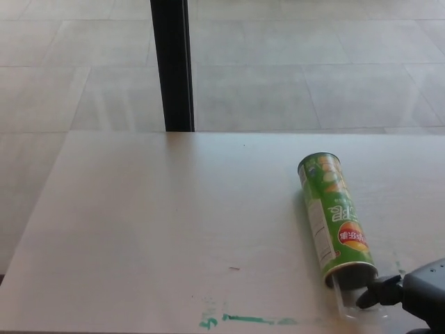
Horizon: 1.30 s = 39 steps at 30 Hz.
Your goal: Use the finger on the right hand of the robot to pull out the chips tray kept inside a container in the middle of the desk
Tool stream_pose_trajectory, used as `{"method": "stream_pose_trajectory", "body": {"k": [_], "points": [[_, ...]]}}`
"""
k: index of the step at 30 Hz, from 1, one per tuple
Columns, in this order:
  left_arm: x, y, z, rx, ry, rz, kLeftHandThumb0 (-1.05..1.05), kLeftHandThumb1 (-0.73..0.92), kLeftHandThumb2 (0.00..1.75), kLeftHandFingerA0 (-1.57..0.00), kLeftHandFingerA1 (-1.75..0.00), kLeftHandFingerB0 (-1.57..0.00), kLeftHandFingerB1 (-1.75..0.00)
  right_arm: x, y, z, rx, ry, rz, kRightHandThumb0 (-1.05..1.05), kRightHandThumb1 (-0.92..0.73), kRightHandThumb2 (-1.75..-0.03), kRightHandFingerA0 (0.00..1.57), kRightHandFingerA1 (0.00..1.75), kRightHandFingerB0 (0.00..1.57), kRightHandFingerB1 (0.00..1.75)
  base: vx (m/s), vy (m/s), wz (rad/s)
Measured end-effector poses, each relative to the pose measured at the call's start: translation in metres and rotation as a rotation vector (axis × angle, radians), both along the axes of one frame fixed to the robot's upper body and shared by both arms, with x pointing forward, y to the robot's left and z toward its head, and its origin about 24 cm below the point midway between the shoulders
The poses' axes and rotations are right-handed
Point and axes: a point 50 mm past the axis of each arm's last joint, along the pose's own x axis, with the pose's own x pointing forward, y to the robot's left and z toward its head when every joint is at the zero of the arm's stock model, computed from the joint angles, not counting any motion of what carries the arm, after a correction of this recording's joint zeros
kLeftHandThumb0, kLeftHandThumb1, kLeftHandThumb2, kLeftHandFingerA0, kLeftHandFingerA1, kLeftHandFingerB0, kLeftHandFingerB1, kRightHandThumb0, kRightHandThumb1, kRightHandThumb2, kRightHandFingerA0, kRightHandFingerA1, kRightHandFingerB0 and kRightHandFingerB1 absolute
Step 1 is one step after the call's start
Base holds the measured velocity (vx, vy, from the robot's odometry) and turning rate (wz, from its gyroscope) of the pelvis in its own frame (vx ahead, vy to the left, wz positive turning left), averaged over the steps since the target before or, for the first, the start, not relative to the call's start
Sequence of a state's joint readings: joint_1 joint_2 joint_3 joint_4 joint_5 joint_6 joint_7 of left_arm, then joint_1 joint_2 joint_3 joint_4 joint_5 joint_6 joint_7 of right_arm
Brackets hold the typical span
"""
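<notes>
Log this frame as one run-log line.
stage: pulling tray | right hand: finger at can mouth | chips can: lying on desk | clear tray: partly out | left hand: not in view

You are looking down at a green chips can (336,220) lying on the pale desk (160,229), its open end facing you. Your right hand (410,296) is reaching one finger (373,291) onto the clear tray (353,304) protruding there.

Single head view: looks down and forward over desk (139,229), floor (292,62) beyond; mid-range.
</notes>
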State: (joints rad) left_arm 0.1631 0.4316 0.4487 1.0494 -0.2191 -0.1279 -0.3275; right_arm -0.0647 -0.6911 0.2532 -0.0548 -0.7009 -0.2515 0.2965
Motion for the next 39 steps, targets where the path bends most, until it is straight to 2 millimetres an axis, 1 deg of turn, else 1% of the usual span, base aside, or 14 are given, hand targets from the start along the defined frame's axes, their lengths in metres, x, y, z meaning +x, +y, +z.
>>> {"method": "stream_pose_trajectory", "body": {"k": [3,4,6,8,12,13,15,18,19,21,27,28,29,39], "points": [[-0.001,0.000,-0.001,-0.003,0.005,0.004,-0.71,0.78,0.63,-0.38,-0.84,-0.43,-0.74,-0.004,0.002,-0.001,0.005,0.007,0.007,-0.16,-0.59,-0.59,0.82,1.38,0.50,0.46,0.00,0.000,0.00],[-0.002,0.000,-0.001,-0.004,0.007,0.005,-0.74,0.58,0.91,-0.42,-0.78,-0.42,-0.70,-0.005,0.002,-0.002,0.006,0.009,0.009,-0.17,-0.60,-0.58,0.83,1.38,0.50,0.46,0.00,0.000,0.00],[-0.003,0.000,-0.001,-0.004,0.010,0.008,-0.70,0.78,0.62,-0.38,-0.83,-0.42,-0.72,-0.007,0.003,-0.002,0.007,0.011,0.012,-0.17,-0.60,-0.58,0.82,1.39,0.50,0.46,0.00,0.000,0.00],[-0.003,0.000,-0.001,-0.004,0.011,0.008,-0.75,0.59,0.92,-0.41,-0.79,-0.41,-0.70,-0.008,0.003,-0.004,0.013,0.013,0.011,-0.18,-0.60,-0.58,0.83,1.35,0.51,0.46,0.00,0.000,0.00],[-0.004,0.000,-0.001,-0.003,0.012,0.008,-0.74,0.58,0.92,-0.42,-0.79,-0.42,-0.69,-0.011,0.005,-0.009,0.027,0.020,-0.001,-0.19,-0.60,-0.59,0.83,1.35,0.50,0.46,0.00,0.000,0.00],[-0.004,0.001,-0.001,-0.003,0.014,0.009,-0.71,0.78,0.63,-0.37,-0.84,-0.42,-0.71,-0.011,0.005,-0.010,0.026,0.021,-0.002,-0.18,-0.60,-0.59,0.83,1.35,0.51,0.46,0.00,0.000,0.00],[-0.004,0.001,-0.001,-0.003,0.017,0.011,-0.75,0.58,0.91,-0.41,-0.79,-0.41,-0.70,-0.012,0.005,-0.011,0.025,0.025,-0.006,-0.18,-0.60,-0.57,0.84,1.35,0.51,0.46,0.00,0.000,0.00],[-0.005,0.001,-0.002,-0.005,0.019,0.014,-0.75,0.58,0.91,-0.41,-0.80,-0.41,-0.71,-0.013,0.004,-0.013,0.027,0.028,-0.010,-0.18,-0.60,-0.58,0.82,1.40,0.51,0.46,0.00,0.000,0.00],[-0.005,0.001,-0.002,-0.005,0.019,0.014,-0.72,0.77,0.63,-0.37,-0.86,-0.42,-0.74,-0.013,0.004,-0.013,0.027,0.029,-0.012,-0.19,-0.60,-0.57,0.83,1.40,0.51,0.47,0.00,0.000,0.00],[-0.005,0.001,-0.002,-0.004,0.019,0.012,-0.75,0.58,0.91,-0.40,-0.80,-0.40,-0.70,-0.015,0.003,-0.014,0.028,0.031,-0.018,-0.18,-0.60,-0.58,0.82,1.40,0.52,0.46,0.00,0.000,0.00],[-0.007,0.002,-0.001,0.000,0.021,0.009,-0.72,0.79,0.64,-0.35,-0.83,-0.40,-0.69,-0.024,-0.003,-0.018,0.022,0.048,-0.029,-0.18,-0.60,-0.58,0.82,1.36,0.50,0.46,0.00,0.000,0.00],[-0.007,0.002,-0.001,0.000,0.021,0.009,-0.76,0.59,0.92,-0.40,-0.79,-0.40,-0.69,-0.025,-0.004,-0.018,0.020,0.051,-0.029,-0.18,-0.61,-0.58,0.83,1.38,0.50,0.46,0.00,0.000,0.00],[-0.007,0.002,-0.001,0.001,0.020,0.009,-0.74,0.79,0.65,-0.36,-0.85,-0.42,-0.74,-0.027,-0.005,-0.018,0.017,0.052,-0.027,-0.19,-0.60,-0.58,0.83,1.37,0.50,0.46,0.00,0.000,0.00],[-0.007,0.002,-0.002,0.003,0.020,0.009,-0.74,0.79,0.64,-0.35,-0.83,-0.41,-0.69,-0.038,-0.008,-0.018,0.009,0.056,-0.022,-0.18,-0.62,-0.58,0.78,1.42,0.51,0.46,0.00,0.000,0.00]]}}
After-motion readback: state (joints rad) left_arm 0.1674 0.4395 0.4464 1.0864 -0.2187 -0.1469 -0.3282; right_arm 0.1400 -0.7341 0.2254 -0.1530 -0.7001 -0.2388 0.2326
